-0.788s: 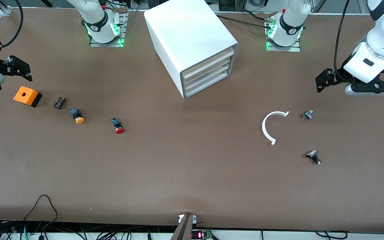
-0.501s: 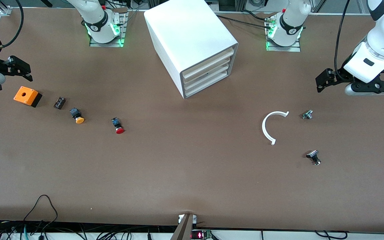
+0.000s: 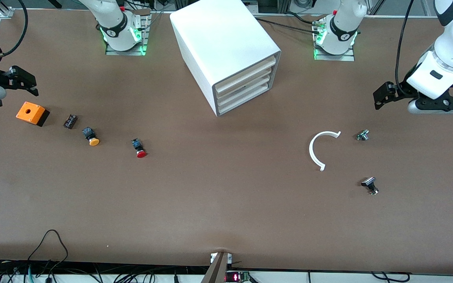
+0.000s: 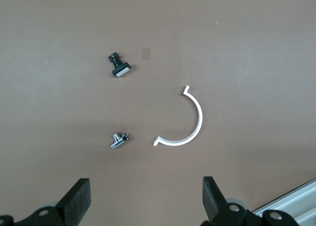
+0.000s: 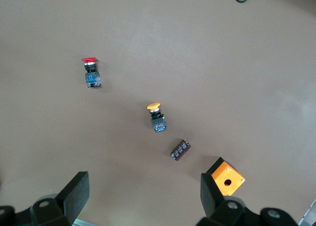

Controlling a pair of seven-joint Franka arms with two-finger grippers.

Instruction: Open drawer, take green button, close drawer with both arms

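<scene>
Both pincers spread, holding nothing; all three drawers shut.
Large white box cabinet (image 3: 226, 55): left pincer (image 4: 145, 206) hangs toward the left arm's end, right pincer (image 5: 143, 201) toward the right arm's.

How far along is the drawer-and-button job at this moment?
Nothing looks done: the lowest white tray drawer of the white box cabinet sits shut, no green button visible. Nothing is in hand: left gripper and right gripper hang open over bare table. Opening, taking and closing remain.

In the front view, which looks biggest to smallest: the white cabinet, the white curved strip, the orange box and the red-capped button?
1. white cabinet
2. white curved strip
3. orange box
4. red-capped button

All four differ clearly in that view.
</scene>
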